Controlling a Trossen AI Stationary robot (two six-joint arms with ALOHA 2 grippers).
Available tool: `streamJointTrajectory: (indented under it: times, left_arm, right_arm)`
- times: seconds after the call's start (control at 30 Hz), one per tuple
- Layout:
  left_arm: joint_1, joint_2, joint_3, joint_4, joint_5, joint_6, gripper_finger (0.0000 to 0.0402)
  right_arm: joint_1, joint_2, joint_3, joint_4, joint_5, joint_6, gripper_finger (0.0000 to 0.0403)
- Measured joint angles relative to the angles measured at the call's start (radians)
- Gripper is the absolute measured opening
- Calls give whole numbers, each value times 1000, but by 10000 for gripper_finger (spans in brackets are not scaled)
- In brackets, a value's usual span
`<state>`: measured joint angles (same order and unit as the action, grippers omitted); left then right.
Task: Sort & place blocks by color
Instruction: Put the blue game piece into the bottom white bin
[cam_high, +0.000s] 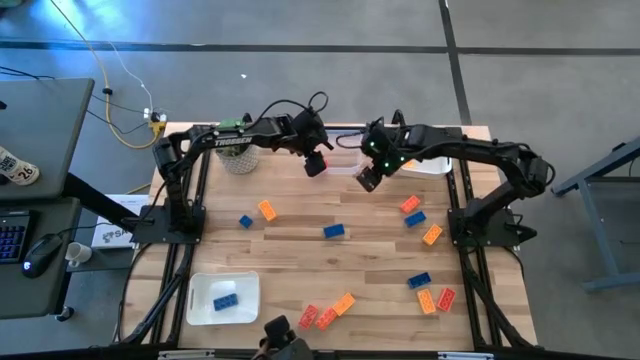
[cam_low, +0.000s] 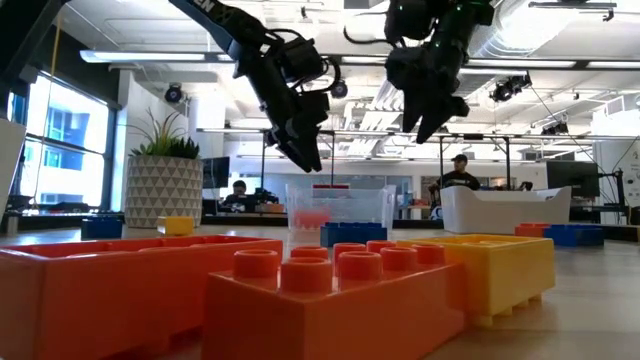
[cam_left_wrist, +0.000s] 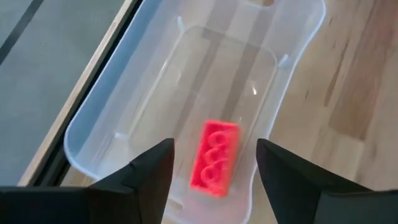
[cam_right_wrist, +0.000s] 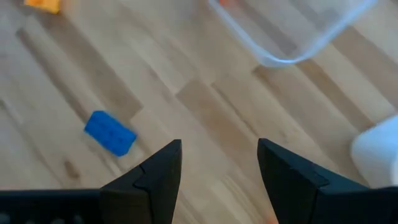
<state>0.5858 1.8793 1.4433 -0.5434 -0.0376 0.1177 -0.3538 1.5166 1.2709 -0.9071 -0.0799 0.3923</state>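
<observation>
My left gripper (cam_left_wrist: 214, 177) hangs open over a clear plastic tray (cam_high: 345, 168) at the table's far middle. A red block (cam_left_wrist: 215, 157) is inside the tray below the fingers, and nothing touches it. Just to the right my right gripper (cam_right_wrist: 219, 168) is open over bare wood, with a blue block (cam_right_wrist: 111, 132) ahead of it. Blue, orange and red blocks lie scattered on the table, for instance a blue one (cam_high: 334, 231) in the middle and an orange one (cam_high: 267, 210). One blue block (cam_high: 225, 300) lies in a white tray (cam_high: 200, 285) at the near left.
A second white tray (cam_high: 432, 165) stands at the far right, and a potted plant (cam_high: 240, 157) at the far left. Red and orange blocks (cam_high: 325, 315) cluster by the near edge, and others (cam_high: 432, 234) lie at the right. In the low view, large red and orange blocks (cam_low: 330, 295) fill the foreground.
</observation>
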Motion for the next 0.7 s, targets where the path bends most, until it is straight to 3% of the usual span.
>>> streamJointTrajectory:
  times: [0.3, 0.7]
  left_arm:
    - [-5, -24, 128, -262, -2, 106, 216]
    - [-11, -237, 127, -389, -3, 165, 216]
  right_arm:
    - [121, 0, 0, 97, -3, -36, 197]
    - [316, 0, 0, 191, 106, -108, 199]
